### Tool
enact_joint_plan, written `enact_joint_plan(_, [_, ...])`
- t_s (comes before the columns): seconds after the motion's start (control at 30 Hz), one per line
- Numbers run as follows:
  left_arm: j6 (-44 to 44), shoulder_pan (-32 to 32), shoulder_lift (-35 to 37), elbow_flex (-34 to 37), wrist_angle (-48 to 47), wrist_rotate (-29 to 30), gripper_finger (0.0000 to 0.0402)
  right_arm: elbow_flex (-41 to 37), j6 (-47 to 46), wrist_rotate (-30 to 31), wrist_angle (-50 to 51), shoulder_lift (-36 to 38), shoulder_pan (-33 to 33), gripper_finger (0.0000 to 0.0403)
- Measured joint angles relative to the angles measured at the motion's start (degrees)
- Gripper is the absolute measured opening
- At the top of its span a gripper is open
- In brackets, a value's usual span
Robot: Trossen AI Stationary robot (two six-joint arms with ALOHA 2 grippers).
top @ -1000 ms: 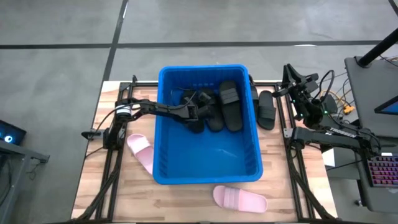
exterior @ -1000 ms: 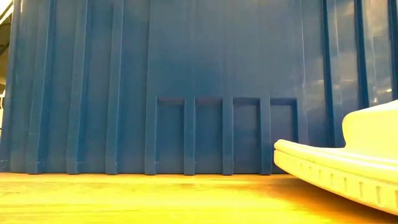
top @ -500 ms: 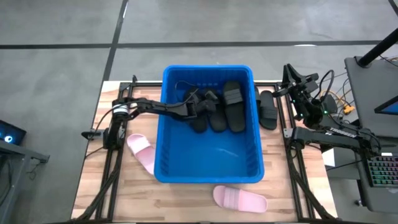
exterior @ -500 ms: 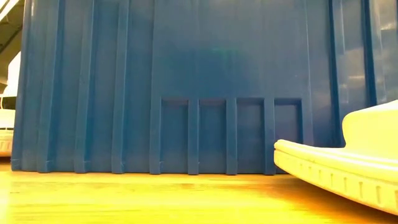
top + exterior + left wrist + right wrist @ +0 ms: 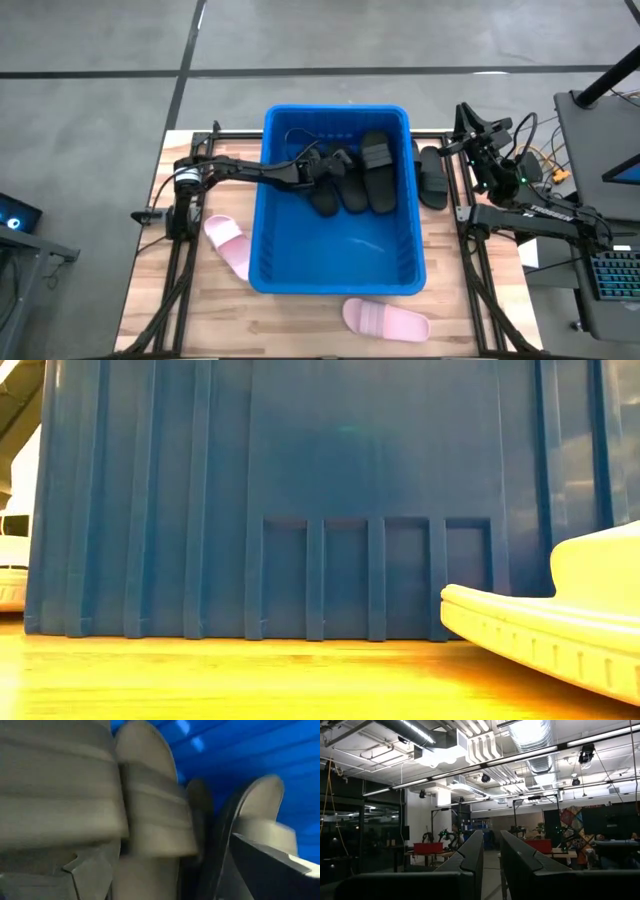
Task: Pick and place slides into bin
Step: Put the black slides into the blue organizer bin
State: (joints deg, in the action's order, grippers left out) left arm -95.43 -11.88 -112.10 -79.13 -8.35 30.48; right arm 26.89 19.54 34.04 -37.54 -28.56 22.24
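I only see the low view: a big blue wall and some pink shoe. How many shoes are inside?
Observer: Three matte black ribbed-strap slides lie inside the bright blue rectangular plastic bin.
Operator: Where's the robot's hand?
Observer: The left tool is open inside the bin, over them; the right tool waits off to the right.
Operator: Any left out?
Observer: Two more black slides right of the bin, one pale pink slide left of it, another in front.

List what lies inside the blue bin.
Three black slides lie side by side at the far end of the bin, with the open left gripper over them. Anything beneath them is covered; the near floor looks bare.
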Motion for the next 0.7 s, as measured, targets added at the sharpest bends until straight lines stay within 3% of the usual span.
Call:
enact_joint_plan(0.17, [0.09, 0.07, 2.33, 0.00, -4.60, -1.01, 0.0357, 0.00, 0.00, 0.04, 0.02, 0.00, 0.02, 0.0057])
enact_joint_plan(0.4, [8.64, 0.09, 7.11, -0.09, -3.21, -4.36, 0.0357, 0.00, 0.01, 0.04, 0.46, 0.00, 0.01, 0.0057])
enact_joint_plan(0.5, [11.80, 0.20, 9.28, -0.09, 0.83, -7.21, 0.0357, 0.00, -0.01, 0.06, 0.85, 0.00, 0.02, 0.0057])
enact_joint_plan(0.7, [27.01, 0.59, 11.78, -0.09, 15.01, -13.58, 0.0356, 0.00, 0.00, -0.43, 1.24, 0.06, 0.02, 0.0057])
